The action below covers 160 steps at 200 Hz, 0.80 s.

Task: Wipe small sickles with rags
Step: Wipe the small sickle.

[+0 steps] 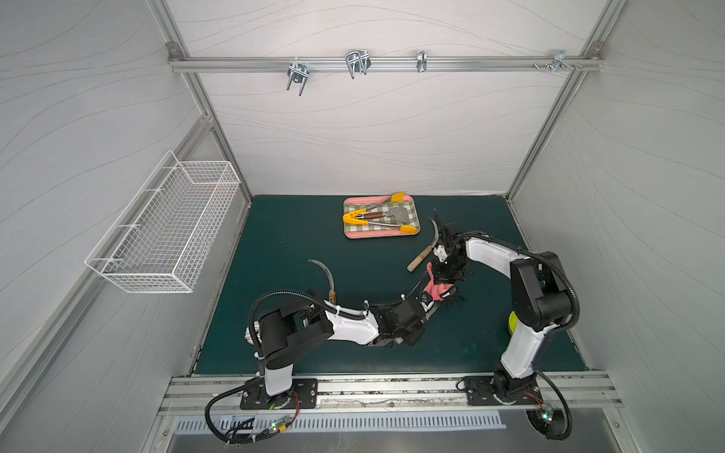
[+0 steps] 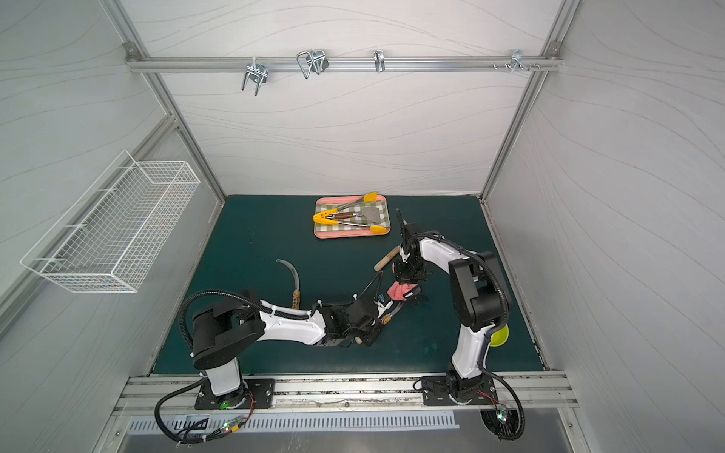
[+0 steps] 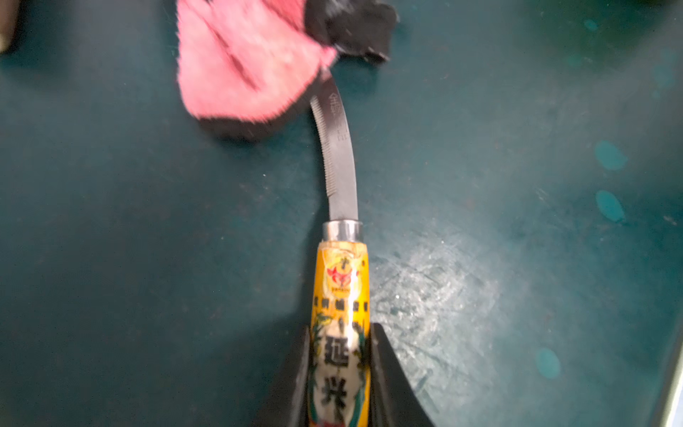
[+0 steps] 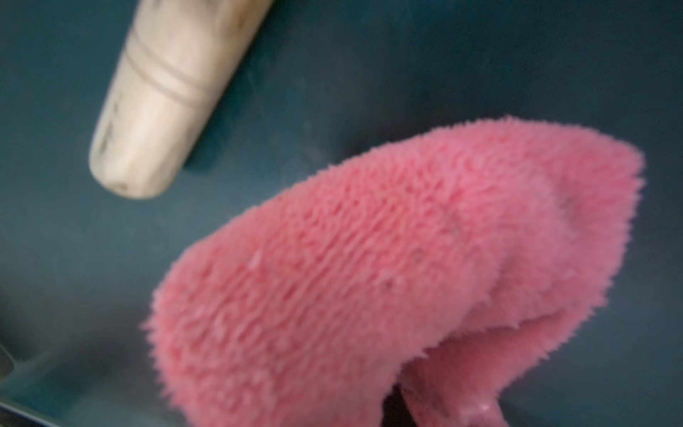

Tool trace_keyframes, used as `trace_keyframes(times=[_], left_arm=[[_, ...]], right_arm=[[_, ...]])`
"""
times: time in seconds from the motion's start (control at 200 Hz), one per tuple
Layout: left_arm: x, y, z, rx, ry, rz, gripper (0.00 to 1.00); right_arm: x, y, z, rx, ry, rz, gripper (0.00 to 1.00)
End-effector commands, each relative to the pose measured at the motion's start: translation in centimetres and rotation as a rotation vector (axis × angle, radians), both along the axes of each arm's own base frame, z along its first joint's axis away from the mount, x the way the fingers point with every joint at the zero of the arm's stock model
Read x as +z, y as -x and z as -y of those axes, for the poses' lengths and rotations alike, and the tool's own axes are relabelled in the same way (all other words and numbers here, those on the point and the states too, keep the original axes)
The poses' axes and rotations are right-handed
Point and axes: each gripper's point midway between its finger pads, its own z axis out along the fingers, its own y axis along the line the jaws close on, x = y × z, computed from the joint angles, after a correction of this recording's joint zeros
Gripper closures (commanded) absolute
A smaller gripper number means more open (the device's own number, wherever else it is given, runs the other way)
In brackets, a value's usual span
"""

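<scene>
The left jaws are shut tight on the yellow handle of a sickle [image 3: 340, 273]. The right jaws pinch the pink rag [image 4: 369, 258], which touches its blade tip.

I get bright, even light and bowed edges in both top views, but my wrist views blur, the rag [image 4: 369, 258] soft, glare on the mat [image 3: 436, 295].

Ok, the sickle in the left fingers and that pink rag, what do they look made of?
Sickle: dark grey metal blade, likely steel, dull sheen, fine teeth along one edge. Its handle: glossy yellow printed label, shiny metal collar; possibly wood beneath, hidden here. Pink rag: fuzzy pile, probably synthetic microfibre.
</scene>
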Motion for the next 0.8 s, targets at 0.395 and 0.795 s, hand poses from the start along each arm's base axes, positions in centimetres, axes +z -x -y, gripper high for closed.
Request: trace_keyframes(times=[0.395, 0.795], left_arm=[[-2.6, -1.3, -2.0, 0.151, -0.022, 0.018, 1.0], [-4.0, 0.3, -1.4, 0.096, -0.068, 0.027, 1.0]], right_arm=[[-0.2, 10.2, -1.6, -0.093, -0.172, -0.146, 0.88], [10.3, -1.5, 3.3, -0.067, -0.013, 0.179, 0.92]])
